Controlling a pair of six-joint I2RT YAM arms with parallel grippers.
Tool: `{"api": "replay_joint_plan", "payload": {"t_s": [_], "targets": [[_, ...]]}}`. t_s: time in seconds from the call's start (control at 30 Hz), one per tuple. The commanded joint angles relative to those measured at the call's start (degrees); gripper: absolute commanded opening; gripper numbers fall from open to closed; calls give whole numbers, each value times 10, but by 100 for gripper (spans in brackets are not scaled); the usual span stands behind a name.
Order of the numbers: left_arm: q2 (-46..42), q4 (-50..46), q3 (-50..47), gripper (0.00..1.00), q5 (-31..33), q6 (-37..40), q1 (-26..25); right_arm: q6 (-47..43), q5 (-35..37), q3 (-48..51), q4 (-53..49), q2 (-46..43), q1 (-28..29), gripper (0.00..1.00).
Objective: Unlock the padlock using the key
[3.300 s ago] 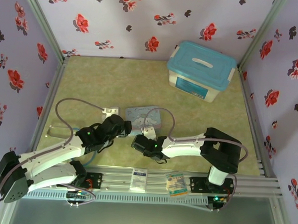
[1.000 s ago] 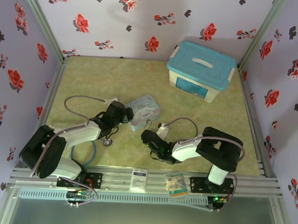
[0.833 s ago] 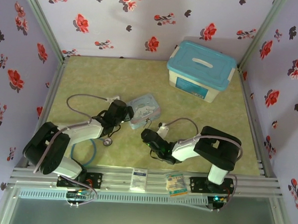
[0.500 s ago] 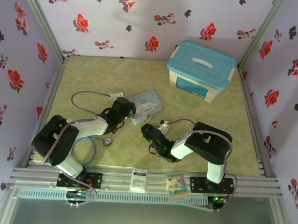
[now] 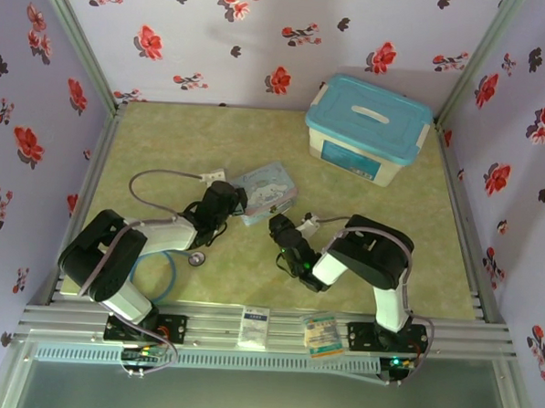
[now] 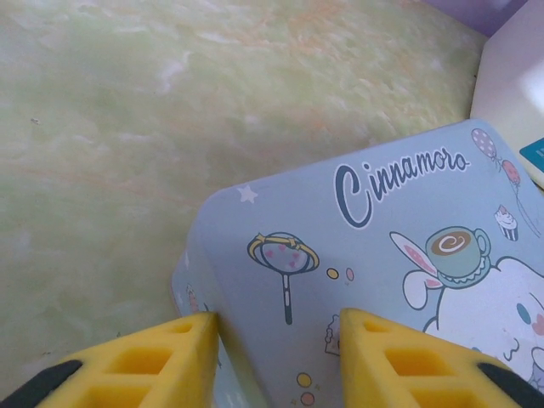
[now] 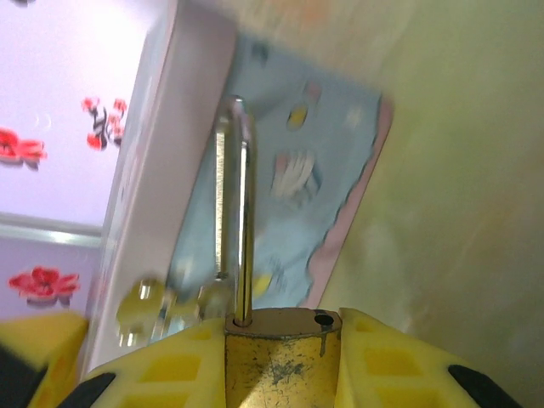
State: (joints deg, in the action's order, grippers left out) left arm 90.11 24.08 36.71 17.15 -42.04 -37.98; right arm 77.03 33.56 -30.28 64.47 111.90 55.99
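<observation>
Brass padlock [image 7: 280, 357] sits at the bottom centre of the right wrist view, clamped between the yellow fingers [image 7: 170, 374] of the right tool [image 7: 280, 336]. Its silvery shackle [image 7: 244, 212] stands up toward the top of the frame, in front of the blurred tin [image 7: 289, 178]. Seen from above, this tool lies low on the worktop [image 5: 166, 144] at mid-frame, just in front of the tin. The left tool [image 6: 276, 327] is at the tin's left end, spread apart, with a corner of the printed lid between its fingers. A blue-lidded box [image 5: 368, 127] stands at upper right.
</observation>
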Motion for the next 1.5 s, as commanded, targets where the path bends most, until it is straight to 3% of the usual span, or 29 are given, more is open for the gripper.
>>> {"api": "replay_joint_plan", "payload": {"t_s": [0.0,0.2,0.3,0.47,0.67,0.83,1.1,1.33,1.47], "targets": [[19,-149,-44,40,0,23,-5,-22,51,25,49,-12,-23,17],[19,-149,-45,40,4,24,-3,-1,37,39,149,25,-36,16],[5,-161,-41,40,5,28,-3,-24,7,54,77,-21,-50,16],[0,-195,-9,45,-5,57,18,-121,-79,-5,-429,-224,-85,19],[34,-154,27,50,-70,72,54,-271,-181,-76,-723,-312,-102,20],[78,-142,86,54,-111,74,73,-365,-168,-150,-971,-348,-99,21],[112,-213,199,57,-128,102,109,-424,-289,-135,-1010,-313,-142,21],[46,-291,257,66,-125,140,137,-440,-250,-156,-1033,-249,-142,21],[-10,-347,284,70,-118,161,144,-447,-230,-170,-1058,-210,-142,27]]}}
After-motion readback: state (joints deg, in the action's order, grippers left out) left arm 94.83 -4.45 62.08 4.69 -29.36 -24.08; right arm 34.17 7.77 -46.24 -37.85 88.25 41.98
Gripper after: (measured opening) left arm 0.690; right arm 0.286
